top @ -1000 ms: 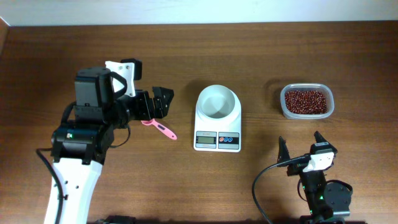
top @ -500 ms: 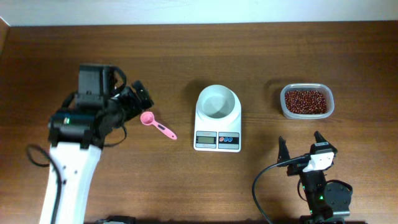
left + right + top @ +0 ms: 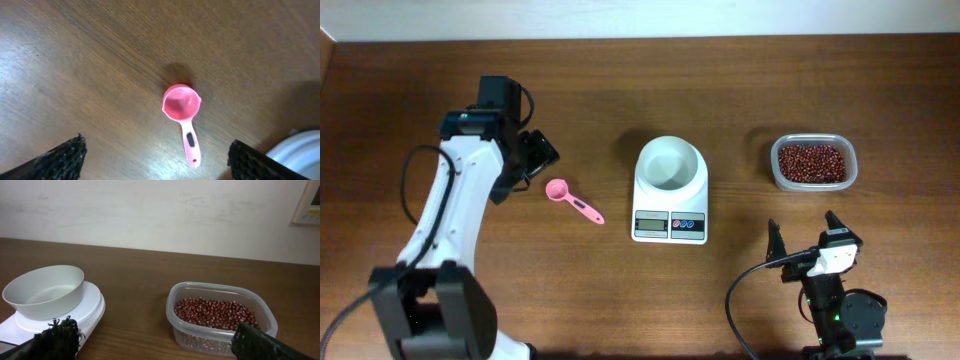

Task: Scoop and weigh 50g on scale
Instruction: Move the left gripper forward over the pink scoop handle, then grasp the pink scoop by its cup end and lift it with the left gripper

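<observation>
At mid-table, the white scale (image 3: 670, 205) carries an empty bowl (image 3: 669, 165); dark red-brown beans (image 3: 811, 161) fill a clear tub (image 3: 776, 173) well to its right. Left gripper (image 3: 542, 158) gapes beside a pink measuring spoon (image 3: 570, 200); right gripper (image 3: 802, 226) gapes near the front edge, bare wood around.

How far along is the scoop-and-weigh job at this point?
Done: nothing weighed yet. The bowl on the scale is empty, and the beans sit in the clear tub. In hand: the left gripper is open near the pink measuring spoon, which lies ungripped. The right gripper is open and holds nothing. Left: grasp the spoon, scoop beans, fill the bowl to 50g.
</observation>
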Controlling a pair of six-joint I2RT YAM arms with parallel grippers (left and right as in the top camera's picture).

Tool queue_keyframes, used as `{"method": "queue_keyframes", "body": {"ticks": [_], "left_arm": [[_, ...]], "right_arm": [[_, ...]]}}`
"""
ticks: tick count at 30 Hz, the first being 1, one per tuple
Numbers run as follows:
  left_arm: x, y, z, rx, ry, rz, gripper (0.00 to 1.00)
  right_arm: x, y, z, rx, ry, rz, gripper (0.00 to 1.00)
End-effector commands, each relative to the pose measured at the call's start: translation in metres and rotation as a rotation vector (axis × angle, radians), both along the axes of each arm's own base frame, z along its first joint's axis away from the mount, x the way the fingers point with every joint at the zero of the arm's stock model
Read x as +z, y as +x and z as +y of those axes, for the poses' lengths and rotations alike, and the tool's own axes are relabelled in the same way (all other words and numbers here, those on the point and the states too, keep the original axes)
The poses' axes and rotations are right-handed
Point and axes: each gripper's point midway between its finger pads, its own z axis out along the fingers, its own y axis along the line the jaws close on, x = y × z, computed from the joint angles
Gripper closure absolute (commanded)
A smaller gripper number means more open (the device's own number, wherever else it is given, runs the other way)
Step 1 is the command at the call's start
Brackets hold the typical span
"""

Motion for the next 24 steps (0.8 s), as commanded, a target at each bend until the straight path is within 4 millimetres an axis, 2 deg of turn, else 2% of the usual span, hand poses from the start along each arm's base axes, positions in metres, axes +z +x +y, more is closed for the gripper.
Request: {"method": "queue_keyframes", "body": {"ticks": [1,5,6,9,12,14,15,20,22,24], "left_arm": [[-0.015,0.012,0.003,0.012,0.014,0.020,0.08],[-0.035,0.018,0.003,0.011,0.013,0.051,0.15],[-0.040,0.020,0.003,0.011,0.013,0.059,0.22],[-0.057,0.018,0.002,0.010,0.005,0.102,0.34],[-0.076,0.005,-0.009,-0.006,-0.038,0.167,0.37],[-0.085,0.006,-0.013,-0.015,-0.037,0.167,0.37],[-0.095,0.008,-0.016,-0.025,-0.036,0.177,0.42],[-0.107,0.005,-0.016,-0.024,-0.035,0.205,0.45],[-0.114,0.005,-0.016,-0.024,-0.036,0.196,0.52],[-0.118,0.006,-0.016,-0.024,-0.036,0.187,0.53]], "right_arm": [[-0.003,0.000,-0.002,-0.010,0.004,0.002,0.01],[-0.003,0.000,-0.002,-0.010,0.004,0.002,0.01],[-0.003,0.000,-0.002,-0.010,0.004,0.002,0.01],[-0.003,0.000,-0.002,-0.010,0.004,0.002,0.01],[-0.003,0.000,-0.002,-0.010,0.004,0.002,0.01],[-0.003,0.000,-0.002,-0.010,0.004,0.002,0.01],[-0.003,0.000,-0.002,-0.010,0.004,0.002,0.01],[-0.003,0.000,-0.002,-0.010,0.003,0.002,0.01],[-0.003,0.000,-0.002,-0.010,0.004,0.002,0.01],[-0.003,0.000,-0.002,-0.009,0.004,0.002,0.01]]}}
